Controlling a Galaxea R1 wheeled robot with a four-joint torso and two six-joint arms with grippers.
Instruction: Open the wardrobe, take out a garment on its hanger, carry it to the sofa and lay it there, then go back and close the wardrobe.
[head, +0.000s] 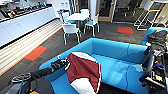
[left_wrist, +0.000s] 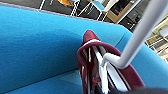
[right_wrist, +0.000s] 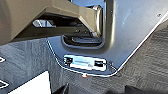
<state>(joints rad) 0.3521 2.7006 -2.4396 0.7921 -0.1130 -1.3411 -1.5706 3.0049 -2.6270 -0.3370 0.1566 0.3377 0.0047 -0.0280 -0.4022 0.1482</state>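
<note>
While the left arm reached in from the lower left of the head view, its gripper (head: 65, 63) sat at the top edge of the garment (head: 83, 71), over the near left part of the sofa (head: 112, 52). Jaw state there: can't tell; the tips were lost against the fabric, and the left wrist cam didn't show them either.

Garment = maroon body w/ white sleeve areas and a light trim line along its right edge. It hung/draped down from the gripper's spot, its lower part against the sofa's seat near the left arm rest. In the left wrist view the maroon collar opening (left_wrist: 100, 62) showed close up, w/ the white hanger (left_wrist: 140, 35) running up and out of it; hook bent just above the collar. Blue sofa back (left_wrist: 37, 42) was right behind the garment in that view.

Sofa: bright blue, low back, rounded arms, on dark carpet w/ red-orange floor patches (head: 125, 29). Behind it stood a white table (head: 77, 16) w/ white chairs (head: 70, 29) around it. A long white counter (head: 22, 23) ran along the left wall.

Right arm (head: 153, 65) showed at the right edge of the head view, held near the robot's body, well apart from the garment. Right wrist view gave robot parts and dark carpet; right jaws can't be told as open or closed.
</note>
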